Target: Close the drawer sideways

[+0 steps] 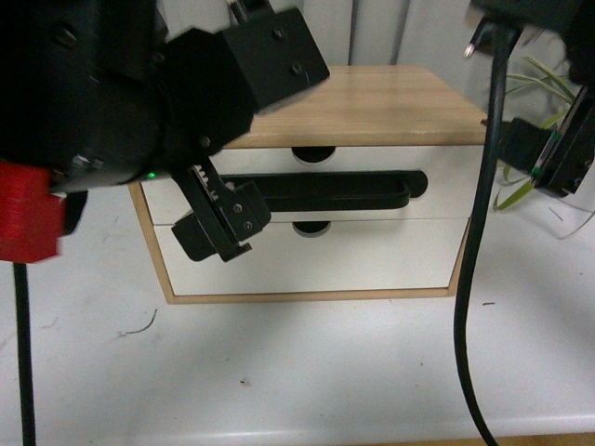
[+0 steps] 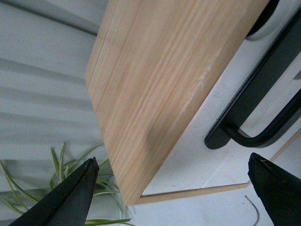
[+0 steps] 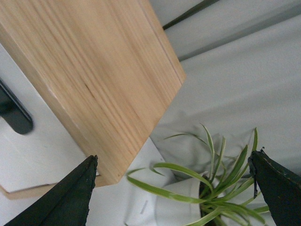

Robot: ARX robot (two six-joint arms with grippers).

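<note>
Drawer (image 1: 372, 212) at 12 o'clock, upper slot of cabinet (image 1: 372, 102); how far out, cannot tell. Left gripper (image 1: 223, 228) spread, empty, at handle's (image 1: 325, 190) 9 o'clock end. Right gripper (image 3: 171, 186) spread, at 3 o'clock. Likely approach step; next needs a flat push inward.

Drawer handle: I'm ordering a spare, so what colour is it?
The drawer handle is black, clearest in the front view.

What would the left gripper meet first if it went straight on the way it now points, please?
Likely the drawer's white front beside the cabinet's wood edge, which the left gripper frames; depth is unclear.
</note>
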